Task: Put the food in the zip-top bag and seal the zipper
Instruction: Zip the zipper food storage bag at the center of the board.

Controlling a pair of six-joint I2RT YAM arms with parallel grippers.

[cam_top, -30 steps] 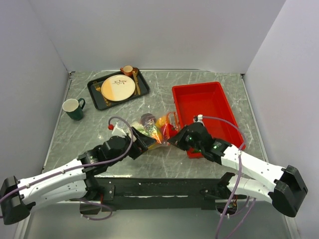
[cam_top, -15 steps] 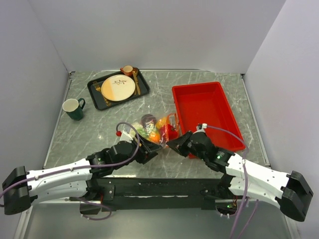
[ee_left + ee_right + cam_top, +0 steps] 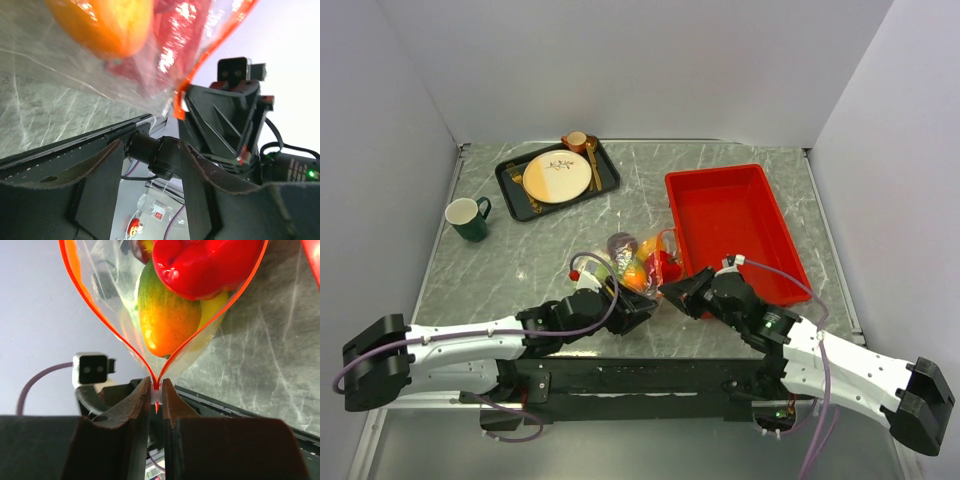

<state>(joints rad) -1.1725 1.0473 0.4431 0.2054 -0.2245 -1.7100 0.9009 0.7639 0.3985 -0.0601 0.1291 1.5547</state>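
Item 1. My right gripper (image 3: 156, 385): jaws pressed together, pinching the zipper (image 3: 219, 44) at one corner of the mouth. From this pinch the orange-red strip splits into two sides that spread wide apart.

Item 2. My left gripper (image 3: 150, 145): jaws apart, nothing between them. It sits low at the near edge of the zip-top bag (image 3: 638, 262) and faces my right gripper closely.

Item 3. Zip-top bag: clear and crinkled, lying on the marble table (image 3: 520, 270) just left of the red tray (image 3: 725, 215), between my two grippers and beyond them. Its mouth stands open.

Item 4. Food, all inside the bag:
- red pepper (image 3: 205, 265), nearest the open mouth
- green-orange mango (image 3: 165, 315), below the pepper
- yellow mango (image 3: 215, 310), partly behind both
- orange (image 3: 107, 25) end of the same green-orange mango, close to my left wrist camera
- dark purple fruit (image 3: 619, 243), at the far end

Item 5. Far left of the table: a black tray (image 3: 515, 200) carrying a beige plate (image 3: 557, 176), and a green mug (image 3: 470, 218) standing apart.
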